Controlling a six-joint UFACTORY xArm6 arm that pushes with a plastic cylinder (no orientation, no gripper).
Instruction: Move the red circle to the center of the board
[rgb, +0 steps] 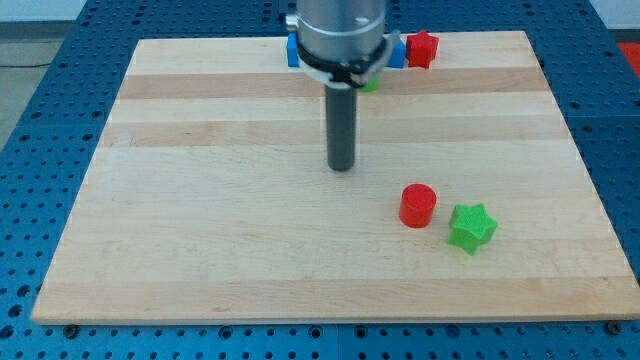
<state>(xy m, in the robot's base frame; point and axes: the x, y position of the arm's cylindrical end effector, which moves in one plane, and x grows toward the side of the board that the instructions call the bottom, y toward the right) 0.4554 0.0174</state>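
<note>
The board (200, 240), pale wood in lengthwise strips, fills most of the view and lies on a blue pegboard table (40, 90) that shows along every side. The arm (340, 35) comes down from the view's top centre as a grey cylinder and narrows to a dark rod. There are no jaws here to be wide or narrow: the rod simply ends in my tip (342, 167), which stands on bare wood near the middle of the board, holding nothing and touching no block. The red circle (418, 206) stands upright to the view's lower right of my tip, clearly apart from it. Just beside the circle on its lower right sits the green star (472, 227), with a thin gap between the two. Both are well in from the board's right and bottom edges. Along the top edge, a red block (422, 49), shape hard to make out, sits right of the arm; two blue blocks show as slivers, one on either side of the cylinder (292, 52), mostly hidden; a small bit of a green block (370, 86) peeks from under the arm's collar. Apart from the blue block at its top edge, the whole left half of the board and the strip between my tip and the circle hold no blocks.
</note>
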